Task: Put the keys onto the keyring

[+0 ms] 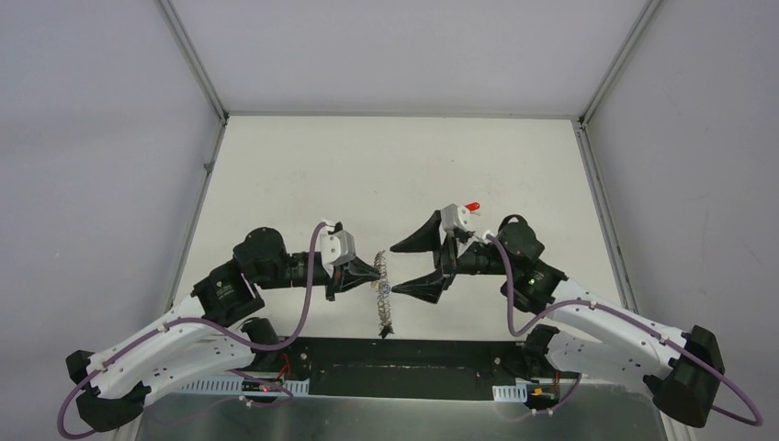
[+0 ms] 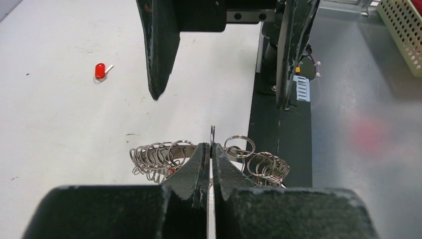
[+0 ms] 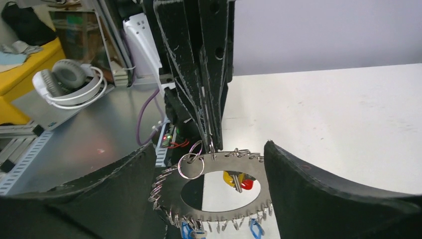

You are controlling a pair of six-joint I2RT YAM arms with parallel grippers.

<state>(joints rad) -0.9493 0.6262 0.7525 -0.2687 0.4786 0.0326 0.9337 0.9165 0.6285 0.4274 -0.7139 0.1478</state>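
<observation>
The keyring (image 3: 219, 201), a flat grey ring with several wire loops on its rim, hangs upright between the arms and shows edge-on from above (image 1: 383, 299). My left gripper (image 2: 212, 145) is shut on its top rim (image 1: 375, 273). My right gripper (image 1: 397, 269) stands open, both fingers on the right side of the ring, touching nothing (image 3: 209, 149). A red-tagged key (image 1: 473, 206) lies loose on the table behind the right wrist, also in the left wrist view (image 2: 101, 71). Yellow and red tags (image 3: 239, 180) and blue tags (image 3: 191, 231) hang from the ring.
A black base strip (image 1: 404, 354) runs along the near table edge under the ring. Metal frame rails (image 1: 197, 69) border the white table (image 1: 395, 165). Off the table lie headphones (image 3: 69, 84) and a perforated basket (image 2: 405, 30).
</observation>
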